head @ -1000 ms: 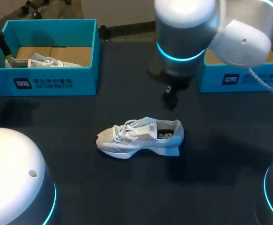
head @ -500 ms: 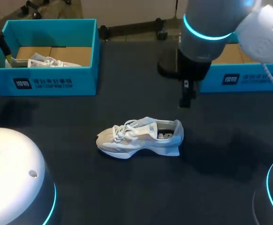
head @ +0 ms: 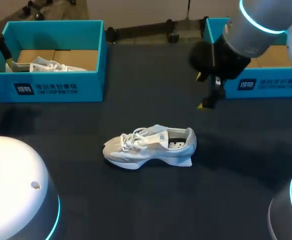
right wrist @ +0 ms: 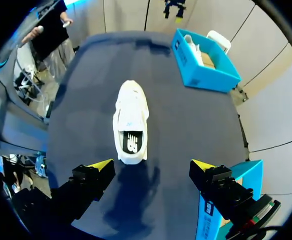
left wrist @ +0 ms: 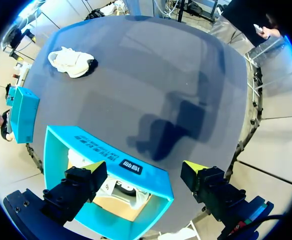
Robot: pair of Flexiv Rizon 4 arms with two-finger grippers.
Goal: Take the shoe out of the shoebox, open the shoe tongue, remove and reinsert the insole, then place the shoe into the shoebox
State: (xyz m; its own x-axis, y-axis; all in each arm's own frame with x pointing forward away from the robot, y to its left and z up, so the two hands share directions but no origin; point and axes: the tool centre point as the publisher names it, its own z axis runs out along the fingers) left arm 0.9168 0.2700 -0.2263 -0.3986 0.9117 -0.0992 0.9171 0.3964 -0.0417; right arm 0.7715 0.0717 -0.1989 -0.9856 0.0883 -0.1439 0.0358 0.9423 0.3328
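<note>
A white-and-grey sneaker (head: 151, 146) lies on its sole in the middle of the dark table, toe to the left, its black insole showing at the heel opening. My right gripper (head: 201, 91) hangs open above the table, behind and right of the shoe, close to the right shoebox (head: 266, 85). In the right wrist view the sneaker (right wrist: 130, 120) lies ahead of the open, empty right gripper (right wrist: 152, 164), heel nearest. My left gripper (left wrist: 143, 167) is open over the left shoebox (left wrist: 151, 175), holding nothing. The sneaker (left wrist: 70, 61) lies far ahead of it.
The turquoise left shoebox (head: 50, 87) at the back left holds a second pale shoe (head: 48, 66) on brown cardboard. Both boxes stand along the table's back edge. Dark tabletop surrounds the sneaker on all sides.
My right arm has swung from above and behind the shoe to the right, toward the right shoebox. The sneaker and the left arm have not moved.
</note>
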